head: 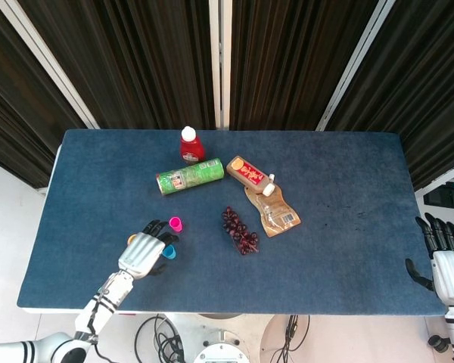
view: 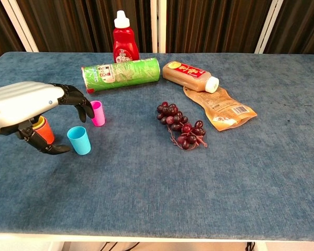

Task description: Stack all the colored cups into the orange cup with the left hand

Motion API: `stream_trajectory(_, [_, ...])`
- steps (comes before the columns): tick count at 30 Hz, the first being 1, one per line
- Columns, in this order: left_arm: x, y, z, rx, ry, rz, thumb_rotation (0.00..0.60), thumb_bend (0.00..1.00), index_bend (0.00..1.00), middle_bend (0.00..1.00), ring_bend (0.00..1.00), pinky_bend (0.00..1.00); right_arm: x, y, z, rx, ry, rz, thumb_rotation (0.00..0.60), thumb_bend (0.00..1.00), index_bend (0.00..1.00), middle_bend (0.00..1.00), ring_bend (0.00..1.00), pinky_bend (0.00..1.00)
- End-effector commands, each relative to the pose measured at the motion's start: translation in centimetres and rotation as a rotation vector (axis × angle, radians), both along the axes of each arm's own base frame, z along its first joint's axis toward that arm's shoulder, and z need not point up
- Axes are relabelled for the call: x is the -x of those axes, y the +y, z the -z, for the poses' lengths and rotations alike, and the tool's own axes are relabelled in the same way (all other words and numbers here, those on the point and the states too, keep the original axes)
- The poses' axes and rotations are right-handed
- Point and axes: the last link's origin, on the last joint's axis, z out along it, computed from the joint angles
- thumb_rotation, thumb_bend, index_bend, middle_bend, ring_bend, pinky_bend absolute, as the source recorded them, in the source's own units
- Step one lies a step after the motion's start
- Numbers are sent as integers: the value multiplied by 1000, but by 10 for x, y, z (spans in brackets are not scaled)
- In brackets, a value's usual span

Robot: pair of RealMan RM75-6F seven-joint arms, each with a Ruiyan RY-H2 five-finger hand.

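Task partly done, by the look of it: the orange cup at lower left of the chest view already has a yellow cup nested in it, only its rim showing. A purple rim may sit between the two; cannot tell. Left to stack: the blue cup, upright just right of the orange one, and the pink cup, upright a little further up the frame. Left hand hangs over this cluster, fingers spread and curved downward, nothing in them; fingertips reach close to the pink cup, contact uncertain. Thumb lies low on the near side, between orange and blue cups. In the head view the same hand covers most of the orange stack. Right hand is at the far right edge of the head view, off the surface, fingers apart, holding nothing. Surface: dark blue, felt-like cloth. Also on it: red sauce bottle upright at the back, green chip canister lying down, brown drink bottle on its side, tan pouch, bunch of dark grapes mid-frame. Behind: dark pleated curtains with pale vertical posts.
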Motion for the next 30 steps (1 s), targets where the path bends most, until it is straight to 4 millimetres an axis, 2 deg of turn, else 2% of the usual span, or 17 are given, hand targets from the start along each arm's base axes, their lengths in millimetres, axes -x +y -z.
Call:
stream_trajectory(1, [4,2,5,-2,21,-6,600,222,298,324,73,109,2,0,0,1,-1,5,600,295,0,0,0,0])
stream_trajectory(15, [10,8,15,-4,31,-31,600,244,382,400,77,114,6,-1,-3,6,-6,17,600,296,0,0,0,0])
stream_trajectory(24, [10,12,17,-35,9,-33,600,268,480,490,150,145,8,0,-3,7,-9,23,600,295,0,0,0,0])
stream_trajectory(30, [5,11,12,-48,-9,-22,600,272,490,500,161,146,7,-1,-4,9,-9,20,600,296,0,0,0,0])
